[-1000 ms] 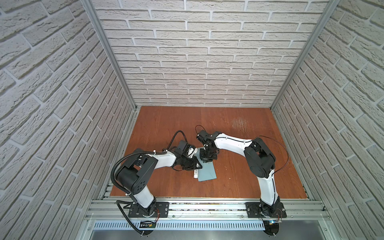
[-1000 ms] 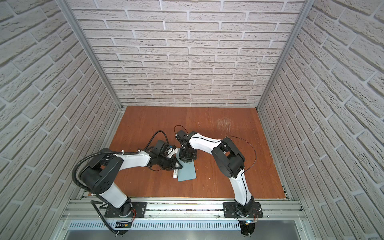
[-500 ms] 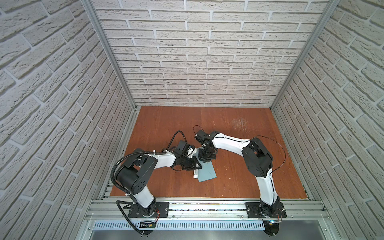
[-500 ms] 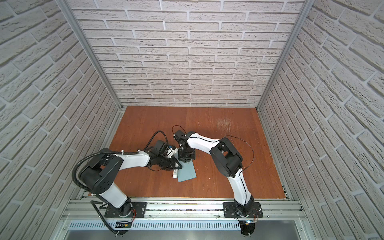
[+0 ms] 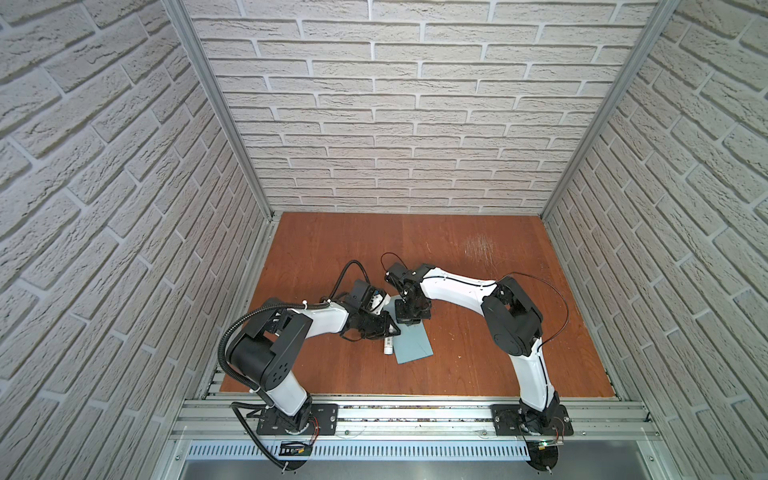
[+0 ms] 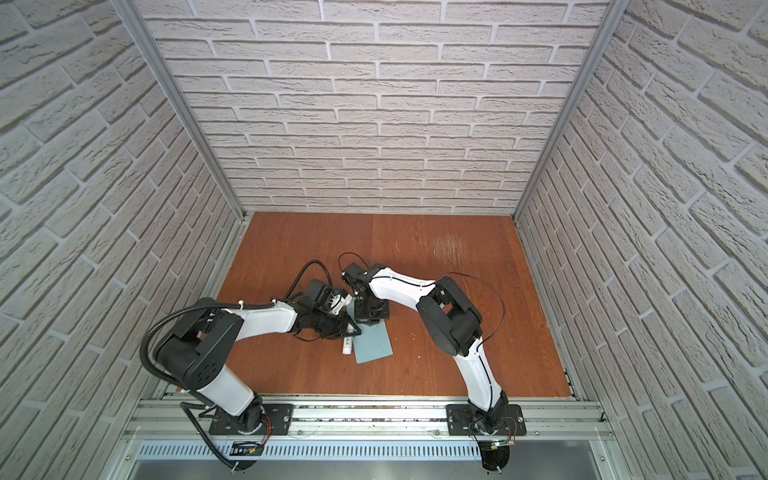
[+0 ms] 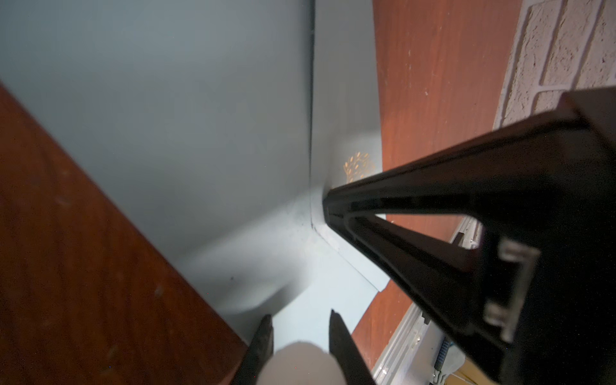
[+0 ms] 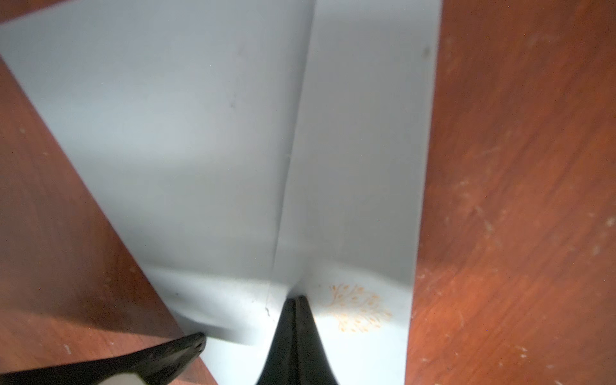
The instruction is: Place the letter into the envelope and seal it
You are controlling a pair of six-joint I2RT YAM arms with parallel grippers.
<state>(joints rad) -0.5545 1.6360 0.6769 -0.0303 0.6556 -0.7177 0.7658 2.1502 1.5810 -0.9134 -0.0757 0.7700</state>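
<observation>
The light blue-grey envelope (image 5: 412,344) (image 6: 372,344) lies flat near the middle of the table. My right gripper (image 8: 295,298) (image 5: 409,319) is at its far end, jaws shut, tips on the edge of a raised top layer (image 8: 186,160); I cannot tell if paper is pinched. Beside the tips a small gold ornament (image 8: 358,311) (image 7: 357,165) marks a pale sheet; I cannot tell if this is the letter. My left gripper (image 7: 300,320) (image 5: 390,332) is shut on a white stick (image 7: 296,363) (image 5: 388,347) at the envelope's left edge.
Both forearms meet low over the table (image 5: 478,332), wrists close together, and a left finger (image 8: 186,345) shows in the right wrist view. Brick walls enclose three sides. A metal rail (image 5: 415,411) runs along the front.
The right gripper's jaws have closed and its wrist has shifted slightly left. The left arm and the stick have shifted slightly left; the envelope has stayed in place.
</observation>
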